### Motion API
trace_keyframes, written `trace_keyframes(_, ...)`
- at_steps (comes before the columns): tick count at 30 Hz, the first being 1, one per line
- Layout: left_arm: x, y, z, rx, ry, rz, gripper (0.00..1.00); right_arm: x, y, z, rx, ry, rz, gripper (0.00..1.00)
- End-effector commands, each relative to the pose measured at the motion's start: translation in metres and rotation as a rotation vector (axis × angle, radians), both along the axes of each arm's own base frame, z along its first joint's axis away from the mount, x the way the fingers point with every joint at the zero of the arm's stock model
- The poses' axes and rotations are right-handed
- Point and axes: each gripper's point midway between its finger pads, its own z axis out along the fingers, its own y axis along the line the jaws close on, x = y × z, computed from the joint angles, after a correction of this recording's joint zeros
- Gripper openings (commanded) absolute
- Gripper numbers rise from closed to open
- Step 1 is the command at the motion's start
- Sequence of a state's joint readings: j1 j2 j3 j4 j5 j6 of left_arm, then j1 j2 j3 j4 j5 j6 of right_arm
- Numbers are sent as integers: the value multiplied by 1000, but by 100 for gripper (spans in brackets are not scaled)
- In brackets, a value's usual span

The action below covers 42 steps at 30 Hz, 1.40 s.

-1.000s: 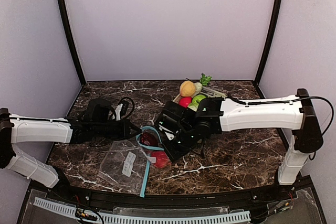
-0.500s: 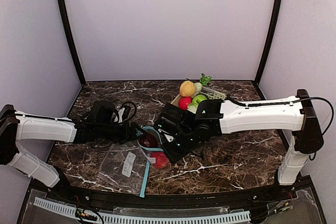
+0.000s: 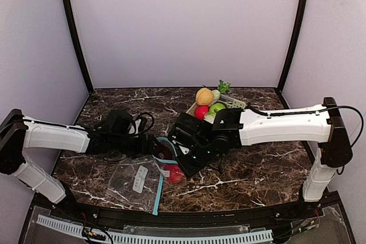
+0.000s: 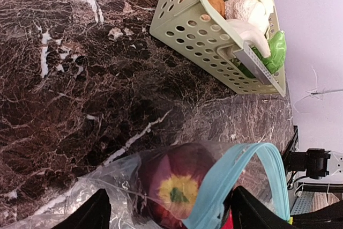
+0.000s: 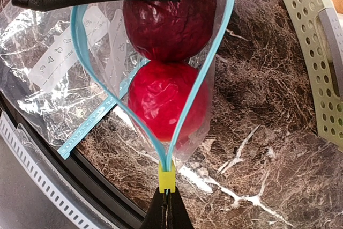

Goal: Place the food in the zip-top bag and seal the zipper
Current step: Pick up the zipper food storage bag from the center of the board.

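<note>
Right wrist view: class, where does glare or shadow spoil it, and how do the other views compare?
Right wrist view: white glare streaks the clear plastic zip-top bag. Left wrist view: its black fingers are featureless silhouettes; the pale green perforated basket is evenly lit. Top external view: soft, even light.

L end effector [image 4: 174, 211] went from shut to wide open & pushed fwd to zip-top bag [image 3: 135, 181] mouth; fingers [image 4: 97, 213] now either side of it. L arm [image 3: 57, 137] reaches further toward bag.

dark red fruits [image 5: 169, 17]; blue-rimmed clear bag [image 5: 51, 65]
</note>
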State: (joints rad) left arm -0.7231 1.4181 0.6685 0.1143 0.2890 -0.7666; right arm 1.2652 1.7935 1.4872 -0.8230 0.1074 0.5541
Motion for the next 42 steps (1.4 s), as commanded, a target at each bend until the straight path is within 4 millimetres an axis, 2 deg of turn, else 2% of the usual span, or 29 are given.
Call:
trace_keyframes(1, 8, -4, 3, 40, -17, 12, 78, 0, 6, 4, 2, -25, 14, 0)
trace_keyframes(6, 6, 2, -15, 101, 19, 24, 71, 0, 5, 4, 4, -27, 6, 0)
trace_keyframes(11, -3, 12, -29, 163, 57, 19, 57, 2, 6, 6, 9, -37, -5, 0)
trace_keyframes(19, -20, 12, -40, 214, 110, -51, 53, 6, 5, 8, 13, -51, -32, 0)
trace_keyframes(22, -22, 13, -33, 239, 77, -84, 60, 7, 7, 12, 38, -62, -35, 0)
trace_keyframes(24, -15, 19, -19, 263, 10, -68, 68, 7, 9, 17, 60, -70, -22, 0)
trace_keyframes(28, -1, 38, 27, 309, -164, -21, 84, 6, 13, 30, 107, -102, 51, 0)
trace_keyframes(30, 4, 49, 56, 324, -269, 2, 88, 4, 16, 37, 140, -117, 106, 0)
trace_keyframes(34, 4, 63, 94, 348, -434, -20, 90, -2, 26, 53, 214, -165, 248, 0)
trace_keyframes(37, -5, 54, 123, 292, -543, -114, 90, -6, 31, 68, 265, -204, 346, 0)
trace_keyframes(39, -21, 38, 142, 197, -617, -235, 90, -13, 32, 74, 313, -191, 410, 0)
trace_keyframes(42, -56, 12, 164, 12, -695, -445, 89, -18, 31, 79, 358, -165, 463, 0)
